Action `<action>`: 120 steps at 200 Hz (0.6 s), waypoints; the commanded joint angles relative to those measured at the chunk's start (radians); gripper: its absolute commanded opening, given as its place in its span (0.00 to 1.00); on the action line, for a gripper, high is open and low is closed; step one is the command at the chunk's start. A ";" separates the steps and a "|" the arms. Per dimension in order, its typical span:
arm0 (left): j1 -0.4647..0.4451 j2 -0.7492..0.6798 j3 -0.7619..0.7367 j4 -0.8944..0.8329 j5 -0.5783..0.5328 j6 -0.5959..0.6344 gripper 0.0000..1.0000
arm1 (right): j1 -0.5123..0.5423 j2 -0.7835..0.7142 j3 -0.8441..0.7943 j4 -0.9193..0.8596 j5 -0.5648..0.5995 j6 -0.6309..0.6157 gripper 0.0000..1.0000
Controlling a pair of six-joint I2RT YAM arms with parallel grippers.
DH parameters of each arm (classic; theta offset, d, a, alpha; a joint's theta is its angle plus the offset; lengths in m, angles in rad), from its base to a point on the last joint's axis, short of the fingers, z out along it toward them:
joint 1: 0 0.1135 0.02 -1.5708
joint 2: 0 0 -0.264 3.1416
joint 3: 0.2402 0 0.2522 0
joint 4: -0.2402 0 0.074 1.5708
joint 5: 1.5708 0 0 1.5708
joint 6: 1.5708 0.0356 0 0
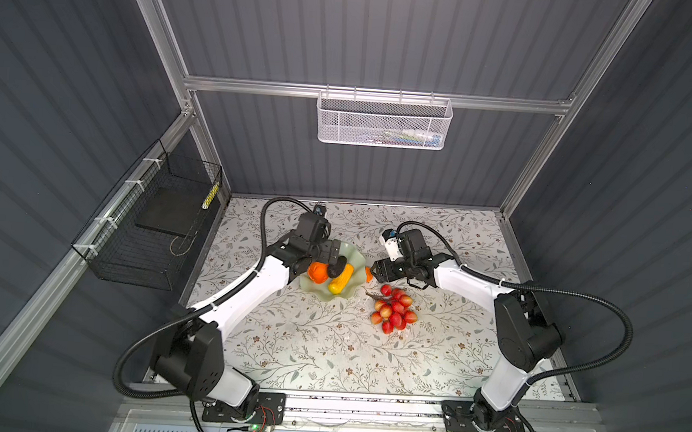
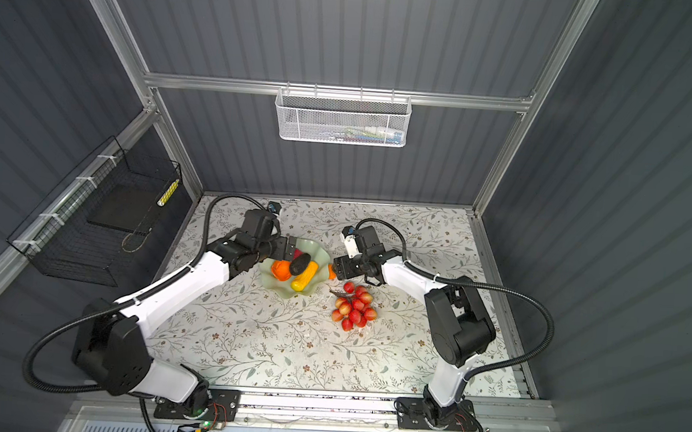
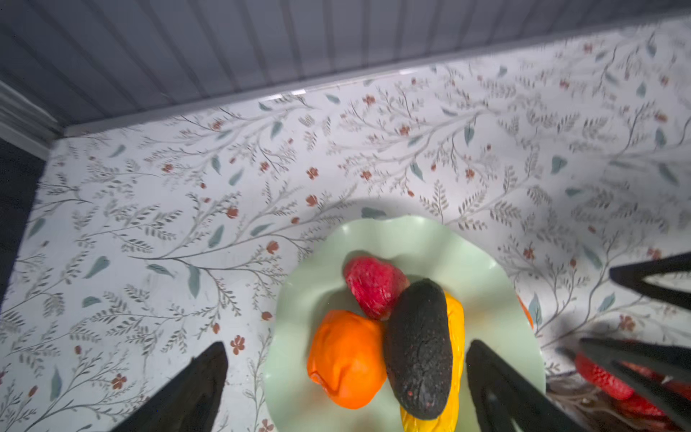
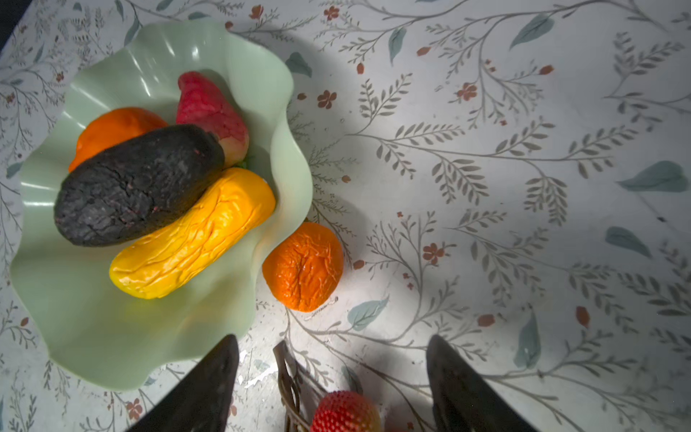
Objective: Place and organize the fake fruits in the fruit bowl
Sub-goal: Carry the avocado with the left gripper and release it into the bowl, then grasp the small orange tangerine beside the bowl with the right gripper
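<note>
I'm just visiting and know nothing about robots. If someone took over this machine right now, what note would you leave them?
Left gripper: open, empty, above the fruit bowl.
Right gripper: open, empty, over the table near the small orange fruit and the grape bunch.
Done: round orange, black oval fruit, long yellow fruit and strawberry lie in the bowl.
Left: the small orange fruit, on the table beside the bowl's rim, and the grape bunch, on the table farther out, must go in.

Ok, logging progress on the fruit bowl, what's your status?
Left gripper open over fruit bowl, right gripper open, both empty. Four fruits in; small orange and grape bunch on the table. Nothing in the way.
</note>
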 commanded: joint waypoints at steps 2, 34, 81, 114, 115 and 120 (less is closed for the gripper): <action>0.042 -0.086 -0.078 0.085 -0.068 -0.068 1.00 | 0.007 0.025 0.021 -0.051 -0.032 -0.040 0.73; 0.097 -0.173 -0.138 0.069 -0.083 -0.103 1.00 | 0.020 0.041 0.021 -0.060 -0.027 -0.042 0.67; 0.153 -0.220 -0.178 0.050 -0.053 -0.125 1.00 | 0.031 0.099 0.059 -0.050 -0.037 -0.048 0.67; 0.166 -0.243 -0.187 0.042 -0.051 -0.126 1.00 | 0.035 0.140 0.082 -0.051 -0.043 -0.045 0.64; 0.166 -0.242 -0.187 0.043 -0.051 -0.126 1.00 | 0.036 0.140 0.082 -0.051 -0.043 -0.045 0.64; 0.167 -0.246 -0.188 0.043 -0.051 -0.125 1.00 | 0.035 0.143 0.081 -0.046 -0.045 -0.045 0.64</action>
